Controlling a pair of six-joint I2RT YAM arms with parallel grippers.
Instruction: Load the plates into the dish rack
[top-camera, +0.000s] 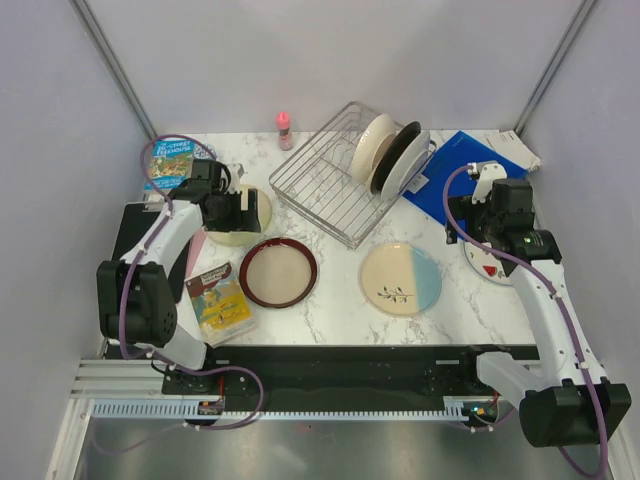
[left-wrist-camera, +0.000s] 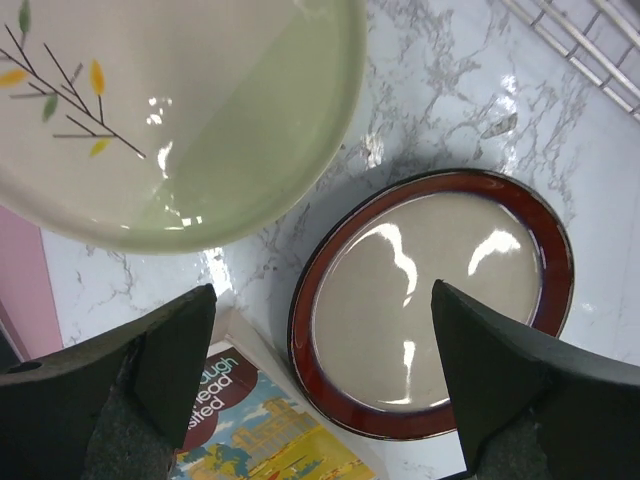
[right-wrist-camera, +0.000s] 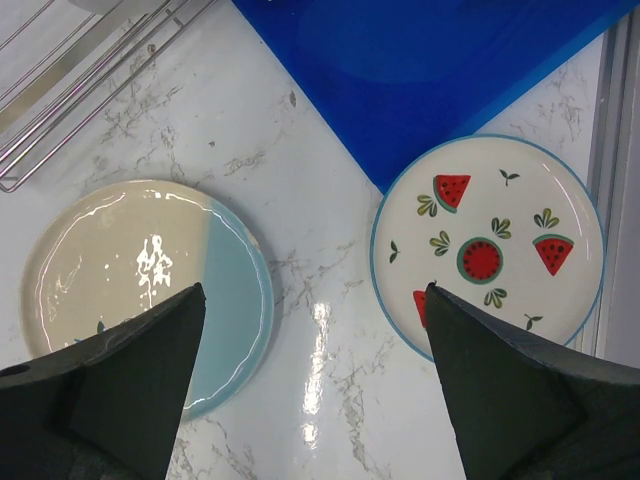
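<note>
The wire dish rack (top-camera: 330, 185) stands at the back middle and holds a cream plate (top-camera: 372, 140), a black plate (top-camera: 392, 160) and a white plate (top-camera: 410, 165) upright. A dark-red-rimmed cream plate (top-camera: 278, 272) and a cream-and-light-blue twig plate (top-camera: 400, 278) lie flat on the table. My left gripper (top-camera: 240, 210) is open and empty above the pale yellow plate (left-wrist-camera: 180, 120), with the red-rimmed plate (left-wrist-camera: 435, 300) below its jaws. My right gripper (top-camera: 487, 228) is open and empty, over bare table between the blue-and-cream plate (right-wrist-camera: 140, 280) and the white plate with red watermelon shapes (right-wrist-camera: 490, 250).
A blue folder (top-camera: 470, 165) lies right of the rack, partly under the watermelon plate's side. A book (top-camera: 218, 300) lies front left, touching the red-rimmed plate's edge. A blue book or box and a small pink-capped bottle (top-camera: 284, 130) stand at the back.
</note>
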